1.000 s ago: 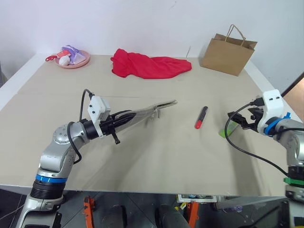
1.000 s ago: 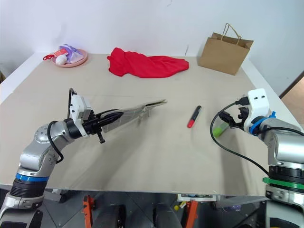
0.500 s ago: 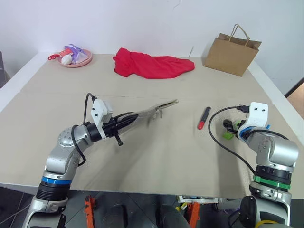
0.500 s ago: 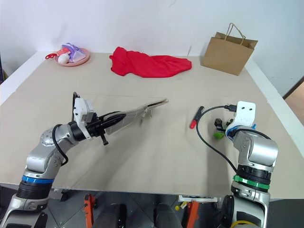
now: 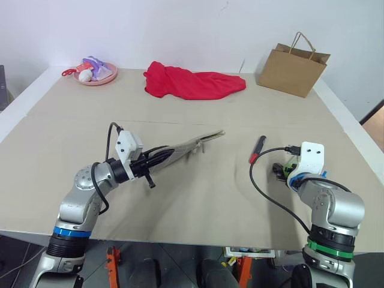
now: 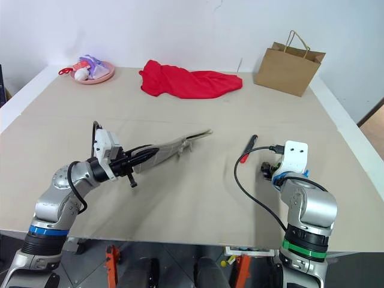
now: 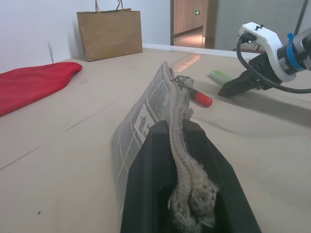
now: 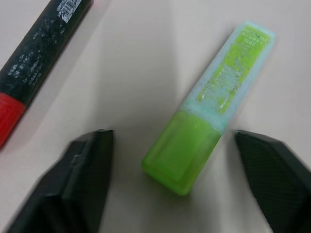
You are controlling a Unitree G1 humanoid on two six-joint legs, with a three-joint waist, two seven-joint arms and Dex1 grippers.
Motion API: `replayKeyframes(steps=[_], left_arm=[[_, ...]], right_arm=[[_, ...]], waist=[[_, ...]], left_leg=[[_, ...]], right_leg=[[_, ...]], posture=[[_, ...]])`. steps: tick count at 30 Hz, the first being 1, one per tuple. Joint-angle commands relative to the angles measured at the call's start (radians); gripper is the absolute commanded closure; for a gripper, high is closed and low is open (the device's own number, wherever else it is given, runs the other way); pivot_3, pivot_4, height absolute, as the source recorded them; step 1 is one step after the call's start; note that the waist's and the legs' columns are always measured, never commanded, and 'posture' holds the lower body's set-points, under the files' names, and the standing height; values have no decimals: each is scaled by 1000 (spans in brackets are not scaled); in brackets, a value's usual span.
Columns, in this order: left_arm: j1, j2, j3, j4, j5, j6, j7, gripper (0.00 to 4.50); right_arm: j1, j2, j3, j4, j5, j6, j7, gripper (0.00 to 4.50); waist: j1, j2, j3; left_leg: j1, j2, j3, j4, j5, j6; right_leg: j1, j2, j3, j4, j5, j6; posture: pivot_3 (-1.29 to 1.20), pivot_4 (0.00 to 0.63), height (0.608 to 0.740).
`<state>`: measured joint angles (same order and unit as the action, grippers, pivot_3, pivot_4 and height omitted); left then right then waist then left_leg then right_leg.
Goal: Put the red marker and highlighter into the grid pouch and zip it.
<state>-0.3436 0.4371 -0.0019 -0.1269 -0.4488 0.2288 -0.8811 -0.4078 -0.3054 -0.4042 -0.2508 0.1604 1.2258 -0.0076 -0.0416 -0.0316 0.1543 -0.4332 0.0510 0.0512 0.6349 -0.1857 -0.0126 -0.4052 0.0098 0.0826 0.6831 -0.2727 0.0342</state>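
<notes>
Straddling the highlighter (image 8: 209,104) with spread fingers, the right claw (image 8: 177,187) angles down; the left claw (image 7: 187,194) clenches the grid pouch (image 7: 146,114).

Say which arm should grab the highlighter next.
Right. Its open fingers already straddle the highlighter lying on the table, while the left gripper is shut on the grid pouch.

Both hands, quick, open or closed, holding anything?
Left hand: closed on the grey grid-lined fabric pouch.
Right hand: open, straddling the chunky lime-green highlighter, not gripping it.
</notes>
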Motion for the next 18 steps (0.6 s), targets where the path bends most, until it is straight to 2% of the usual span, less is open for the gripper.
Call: replayKeyframes(steps=[1, 3, 4, 13, 14, 18], left_arm=[[-4, -4, 12, -12, -5, -33, -8, 4500], [-5, -3, 8, -10, -5, -35, -11, 4500], [-7, -3, 7, -8, -5, -36, -12, 4500], [-7, 5, 6, -23, -12, -14, -12, 4500], [-9, 6, 7, -24, -16, -9, -13, 4500], [-18, 8, 8, -23, -21, 3, -15, 4500]], right_arm=[[28, -13, -51, 73, -39, -35, -44, 2207], [19, -13, -62, 110, -38, -68, -54, 3133], [12, -15, -68, 126, -36, -86, -57, 3425], [-29, -49, -105, 197, -1, -198, -35, 3435], [-40, -68, -91, 199, 6, -235, -7, 3435], [-49, -290, 146, 115, -23, -551, 330, 3435]], waist=[[0, -1, 0], [1, -1, -1], [1, -2, -1], [0, -2, -1], [0, -2, -1], [-8, 8, 4]], left_leg=[[0, 0, 0, 0, 0, 0], [0, -1, 0, 1, 0, 0], [0, -1, 0, 1, 0, 0], [0, -2, 0, 1, 1, 1], [0, -2, 0, 1, 1, 1], [-2, -3, 1, 0, 1, 1]], right_leg=[[0, 0, 0, 0, 0, 0], [1, -2, 0, 0, 0, 1], [1, -2, 0, -1, 0, 1], [2, -3, 0, -1, 1, 2], [2, -3, 0, -1, 1, 2], [-3, -3, 4, -1, 1, 2]], posture=[[0, 150, 740], [0, 150, 740], [0, 150, 740], [0, 150, 740], [0, 150, 740], [0, 150, 740]])
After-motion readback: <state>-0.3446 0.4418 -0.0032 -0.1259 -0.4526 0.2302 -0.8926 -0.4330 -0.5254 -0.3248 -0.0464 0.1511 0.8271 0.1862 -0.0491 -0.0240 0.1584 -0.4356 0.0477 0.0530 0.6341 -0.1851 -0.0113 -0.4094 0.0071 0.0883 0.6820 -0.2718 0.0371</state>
